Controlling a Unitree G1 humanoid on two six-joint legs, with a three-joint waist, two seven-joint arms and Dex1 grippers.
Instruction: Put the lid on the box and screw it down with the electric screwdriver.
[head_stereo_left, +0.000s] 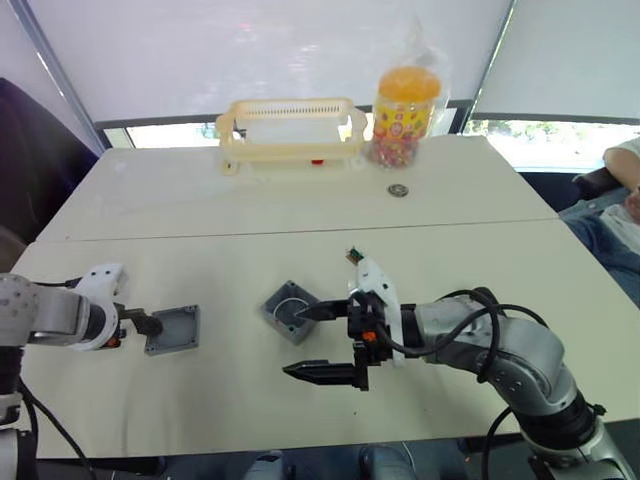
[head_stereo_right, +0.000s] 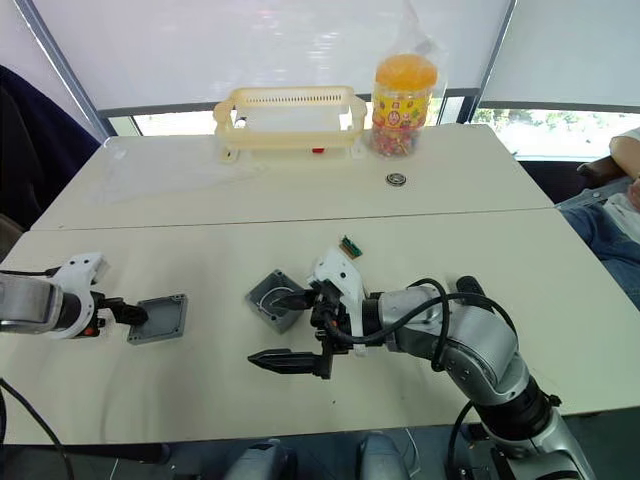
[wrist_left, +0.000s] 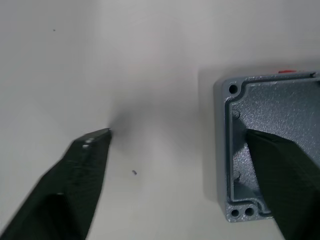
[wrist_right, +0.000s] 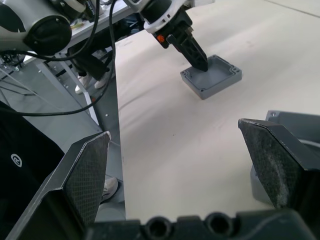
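Grey lid (head_stereo_left: 172, 329) and box (head_stereo_left: 291, 311) lay apart near the desk's (head_stereo_left: 200, 240) front edge; nothing assembled.
Left gripper (wrist_left: 190, 150) straddled the lid's edge, fingers spread; right gripper (head_stereo_left: 315, 340) gaped at the box; fitting and screwing remained.

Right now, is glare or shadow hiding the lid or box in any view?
Left eye view: the window strip is blown bright, but the lid and box are evenly lit with no glare. Left wrist view: a soft shadow lies on the table beside the lid's edge, and its screw holes are readable. Right wrist view: the lid's outline is plain.

Two cream tables (head_stereo_left: 300, 215) beneath bright windows (head_stereo_left: 520, 130)
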